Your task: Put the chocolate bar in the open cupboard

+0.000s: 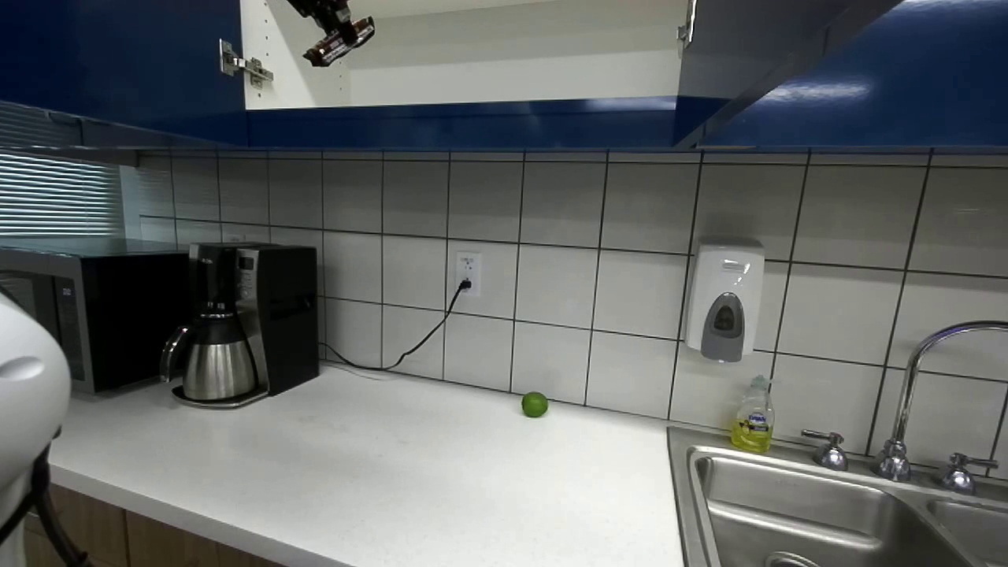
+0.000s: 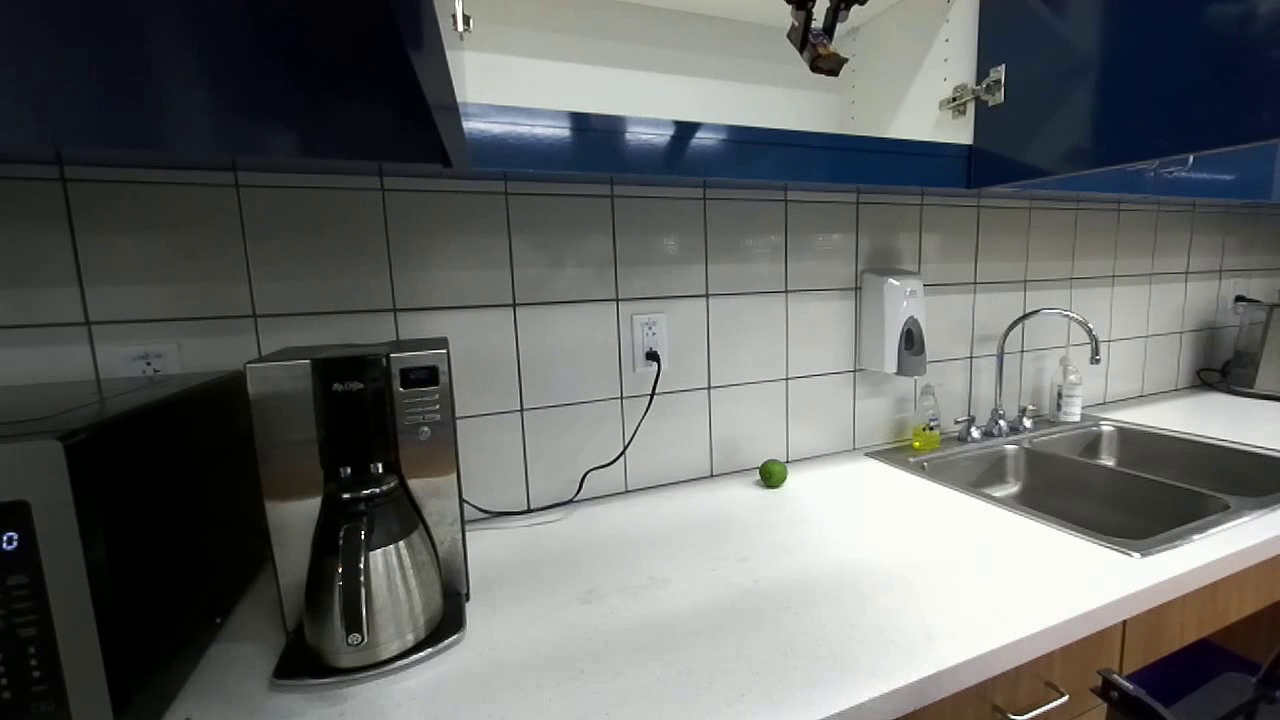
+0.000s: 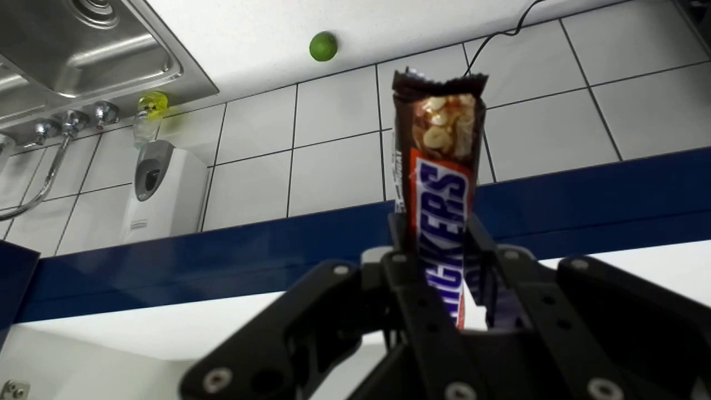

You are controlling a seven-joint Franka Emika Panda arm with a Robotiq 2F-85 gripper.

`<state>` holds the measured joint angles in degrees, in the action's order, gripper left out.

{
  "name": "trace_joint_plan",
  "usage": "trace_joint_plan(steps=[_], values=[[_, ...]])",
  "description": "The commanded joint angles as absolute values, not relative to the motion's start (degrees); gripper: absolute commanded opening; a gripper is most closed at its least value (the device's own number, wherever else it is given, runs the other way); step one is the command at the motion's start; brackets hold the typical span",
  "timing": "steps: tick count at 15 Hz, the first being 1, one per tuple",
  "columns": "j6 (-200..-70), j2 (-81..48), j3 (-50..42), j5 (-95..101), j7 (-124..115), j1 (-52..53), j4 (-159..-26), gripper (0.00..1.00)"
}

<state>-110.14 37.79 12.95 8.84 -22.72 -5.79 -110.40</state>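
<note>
Long white desk point(image 1: 441, 480) below, cupboard point(image 1: 512, 71) above it, doors point(image 1: 118, 63) swung out, white inside showing. Sink point(image 1: 685, 480) let into the desk, then coffee maker point(image 1: 272, 315), then microwave. Claw point(image 3: 436, 230) hangs up at the cupboard front, fingers point(image 3: 482, 239) pinching the chocolate bar point(image 3: 439, 172), no wider apart than its wrapper. Bar's in front of the white opening, above the blue edge point(image 1: 457, 126); looks short of inside to me, can't swear to depth. Then a lime point(image 1: 534, 405), back of the desk, not part of this. Biggest worry: letting go before the bar is properly in, from misjudged depth; it would drop to the desk. Lesser one: going in low, the end poking well past the fingers could catch the blue edge and twist in the grip, wrapper probably slick. White arm point(image 1: 31, 386) pokes into an exterior view, not the wrist view. Wrist view gives the bar's print, readable; in both exterior views that's too small and the claw's top is cut off, but they show the bar tilted and its height over the blue edge.
</note>
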Motion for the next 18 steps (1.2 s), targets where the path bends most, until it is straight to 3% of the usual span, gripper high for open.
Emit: trace_joint_plan(steps=[1, 18], values=[[-107.33, 29.69, 14.55, 11.68, -24.06, -6.98, -101.12, 0.06], [-107.99, 5.38, 11.94, 17.5, -24.23, -1.34, -76.76, 0.06]])
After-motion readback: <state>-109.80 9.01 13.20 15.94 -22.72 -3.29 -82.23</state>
